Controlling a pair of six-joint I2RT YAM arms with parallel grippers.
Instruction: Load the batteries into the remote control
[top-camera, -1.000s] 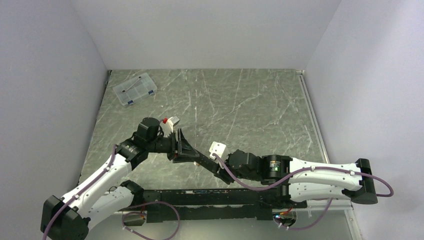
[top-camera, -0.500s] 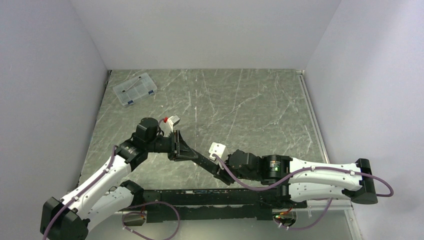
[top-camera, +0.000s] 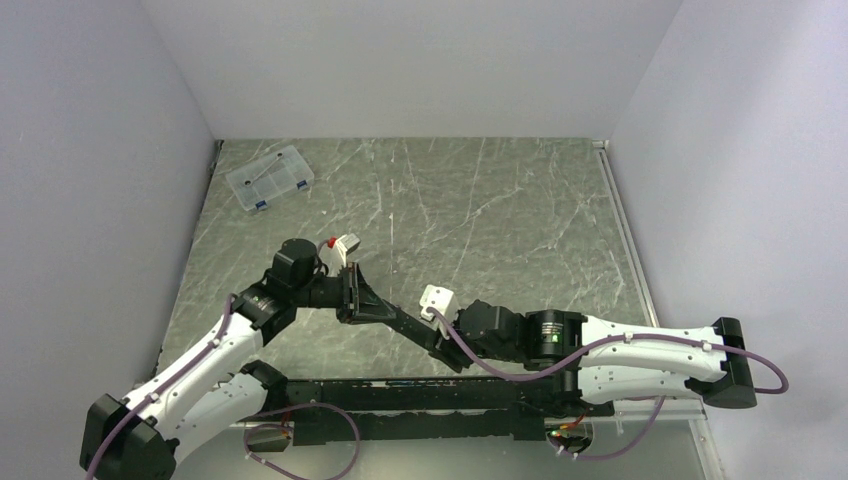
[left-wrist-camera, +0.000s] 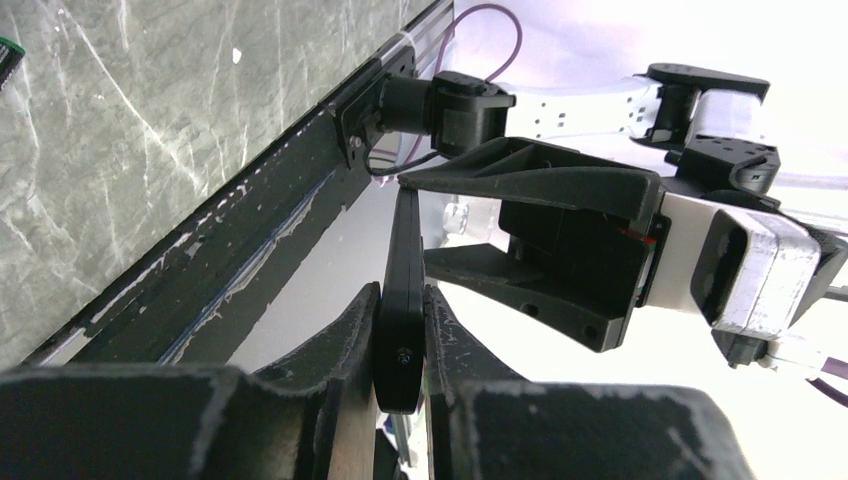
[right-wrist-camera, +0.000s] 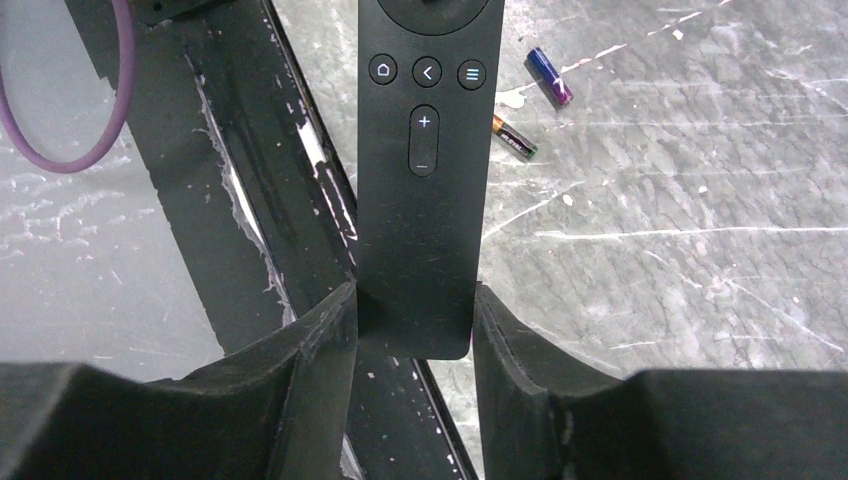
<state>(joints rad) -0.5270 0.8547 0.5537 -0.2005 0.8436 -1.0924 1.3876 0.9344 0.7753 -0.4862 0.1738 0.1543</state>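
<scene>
Remote control (right-wrist-camera: 415, 200) spans left gripper (left-wrist-camera: 402, 300) and right gripper (right-wrist-camera: 413, 297), left clamped on an end, right opening, batteries (right-wrist-camera: 514, 137) on table (right-wrist-camera: 700, 200)

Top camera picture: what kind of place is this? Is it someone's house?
Probably a robot testing booth, not a house. Plain white walls box in a marble-patterned table, a left arm and right arm are mounted at its near edge, and a clear compartment box sits in its far left corner.
</scene>
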